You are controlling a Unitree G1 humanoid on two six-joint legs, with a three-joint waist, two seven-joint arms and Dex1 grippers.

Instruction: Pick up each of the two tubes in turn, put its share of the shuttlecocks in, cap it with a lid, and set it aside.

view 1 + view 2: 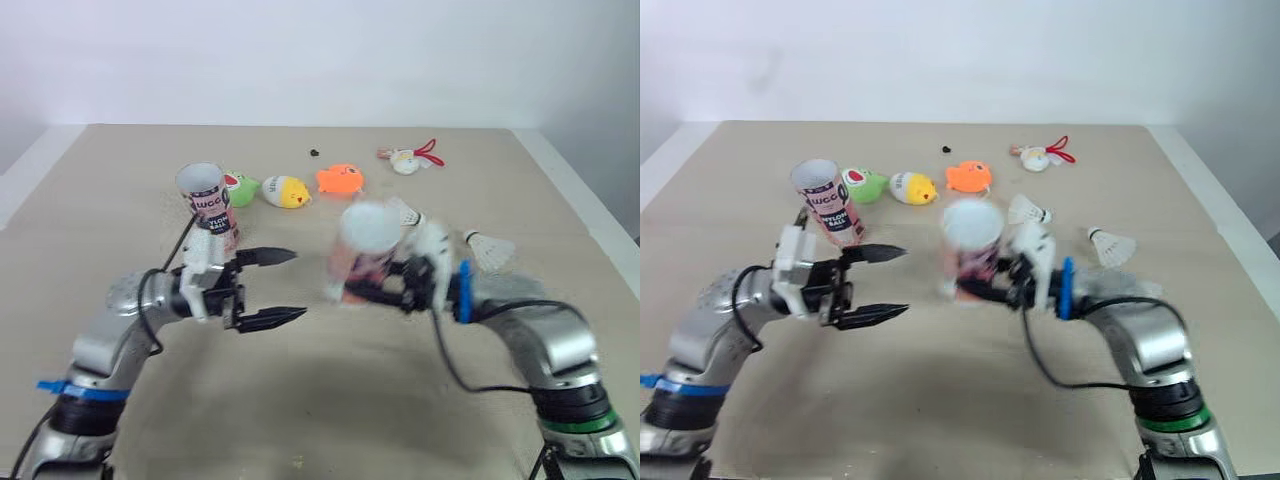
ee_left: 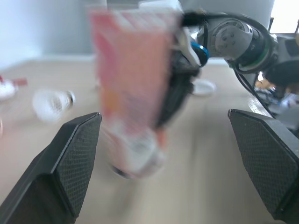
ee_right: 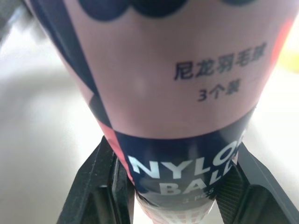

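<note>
- The right hand [image 1: 368,293] gripped the base of a pink tube [image 1: 362,245], upright mid-tabletop [image 1: 330,400]
- The left hand [image 1: 298,286] gaped wide, empty, facing that tube
- A second tube [image 1: 210,205] stood behind the left hand

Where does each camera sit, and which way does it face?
Left eye view: on the head, facing forward and down over the table; both arms show, left gripper open, right gripper clamping a tube.
Right eye view: the head's other eye, same scene.
Left wrist view: on the left wrist, looking between its own fingers at the tube and right arm.
Right wrist view: on the right wrist, looking along its fingers gripping the tube.
Shared: all four show that tube.
</note>
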